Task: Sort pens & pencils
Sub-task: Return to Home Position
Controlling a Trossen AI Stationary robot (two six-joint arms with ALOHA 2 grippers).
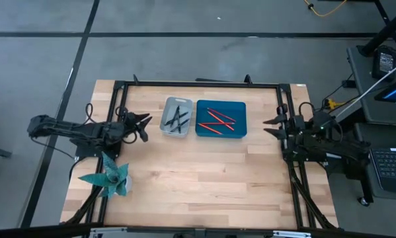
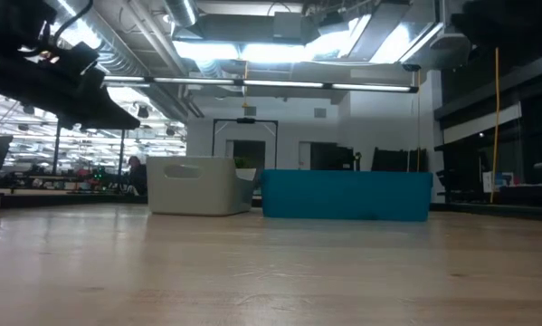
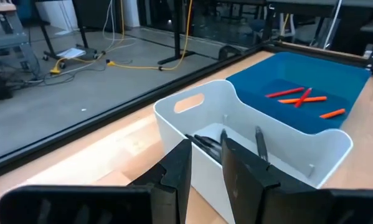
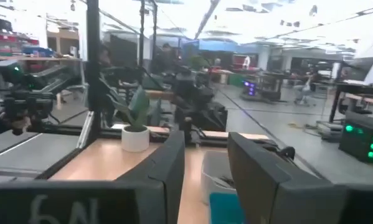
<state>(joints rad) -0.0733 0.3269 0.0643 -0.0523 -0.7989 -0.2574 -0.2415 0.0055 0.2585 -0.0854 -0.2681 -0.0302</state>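
Left fingers (image 3: 177,177) apart | right fingers (image 4: 164,171) apart | gray bin (image 3: 174,127): pens (image 3: 259,140) | blue bin (image 3: 348,74): pencils (image 3: 301,96)

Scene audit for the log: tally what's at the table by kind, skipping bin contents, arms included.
Bins: 2, gray and blue
Plant: 1
Arms: 2, left pincer and right pincer, both open, at the table's sides
Total: 5
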